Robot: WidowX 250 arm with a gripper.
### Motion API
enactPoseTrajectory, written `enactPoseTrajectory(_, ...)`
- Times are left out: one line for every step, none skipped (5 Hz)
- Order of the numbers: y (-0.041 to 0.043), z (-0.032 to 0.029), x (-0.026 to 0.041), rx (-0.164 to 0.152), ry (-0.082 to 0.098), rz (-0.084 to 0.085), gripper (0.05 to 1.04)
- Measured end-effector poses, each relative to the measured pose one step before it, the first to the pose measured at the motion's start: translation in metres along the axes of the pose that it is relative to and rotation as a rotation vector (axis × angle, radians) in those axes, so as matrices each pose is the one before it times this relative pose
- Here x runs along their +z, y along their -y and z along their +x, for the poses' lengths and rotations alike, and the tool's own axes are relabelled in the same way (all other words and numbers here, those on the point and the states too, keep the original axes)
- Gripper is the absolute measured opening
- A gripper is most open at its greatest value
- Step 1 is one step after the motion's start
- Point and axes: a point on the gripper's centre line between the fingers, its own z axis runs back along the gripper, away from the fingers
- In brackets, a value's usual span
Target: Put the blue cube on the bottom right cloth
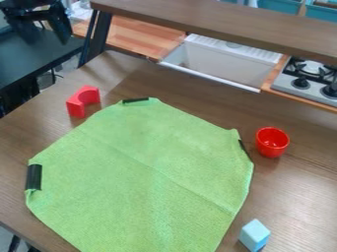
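Observation:
At the upper left corner of the camera view, the black gripper (46, 38) hangs over the dark surface beyond the table, open and far from the cube. The light blue cube (254, 235) rests on the brown table near the bottom right, just outside the cloth's lower right edge and not touched by the gripper. A large green cloth (141, 167) lies spread over the middle of the table, with black pieces at several of its corners.
A red arch-shaped block (83, 101) stands beyond the cloth's upper left edge. To the cloth's right sits a red cup (272, 142). Behind the table (303, 182) are a raised brown shelf (223, 24), a white sink (227, 61) and a stove (306, 81).

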Motion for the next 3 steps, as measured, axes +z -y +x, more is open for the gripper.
enactPoseTrajectory(-0.00045,-0.00549,-0.01079,0.0047,-0.0302,-0.0122,1.0)
enactPoseTrajectory(0.03615,-0.03693,-0.01612,-0.142,-0.0832,-0.1156,1.0)
enactPoseTrajectory(0.05229,-0.0191,-0.01013,-0.1169,-0.0729,-0.0669,1.0)
